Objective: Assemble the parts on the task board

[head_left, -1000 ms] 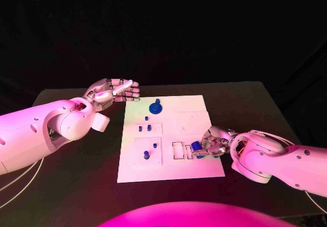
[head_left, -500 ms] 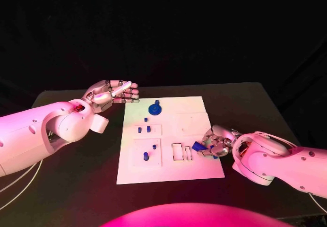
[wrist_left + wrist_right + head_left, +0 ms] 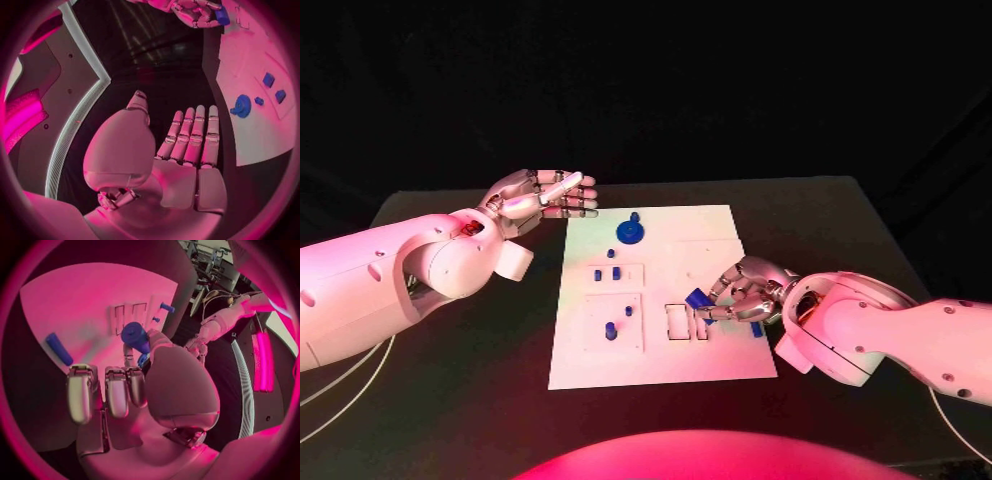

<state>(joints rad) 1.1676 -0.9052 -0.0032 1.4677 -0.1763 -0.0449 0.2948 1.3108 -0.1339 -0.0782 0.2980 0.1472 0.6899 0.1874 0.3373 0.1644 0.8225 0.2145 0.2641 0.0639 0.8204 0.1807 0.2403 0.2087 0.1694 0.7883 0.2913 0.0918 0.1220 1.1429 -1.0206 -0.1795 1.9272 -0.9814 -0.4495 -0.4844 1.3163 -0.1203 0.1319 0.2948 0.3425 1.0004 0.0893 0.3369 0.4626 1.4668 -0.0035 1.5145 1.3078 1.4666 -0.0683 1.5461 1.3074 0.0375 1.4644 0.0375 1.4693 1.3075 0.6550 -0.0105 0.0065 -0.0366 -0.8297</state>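
The white task board (image 3: 661, 355) lies in the middle of the black table. My right hand (image 3: 743, 295) hovers low over the board's right side, just beside the narrow slots (image 3: 685, 322). It pinches a short blue cylindrical part (image 3: 136, 335) between thumb and finger. A second blue rod (image 3: 58, 348) lies flat on the board near its right edge. My left hand (image 3: 545, 195) hangs off the board's far left corner with its fingers (image 3: 190, 137) stretched out side by side, holding nothing.
A blue round knob (image 3: 632, 232) stands near the board's far edge. Small blue pegs (image 3: 606, 272) sit in the upper left panel, and two more (image 3: 610, 329) in the lower left panel. Bare black table (image 3: 834, 220) surrounds the board.
My right hand has moved up and left across the board with the blue part, toward the slots. The left hand has stayed where it was.
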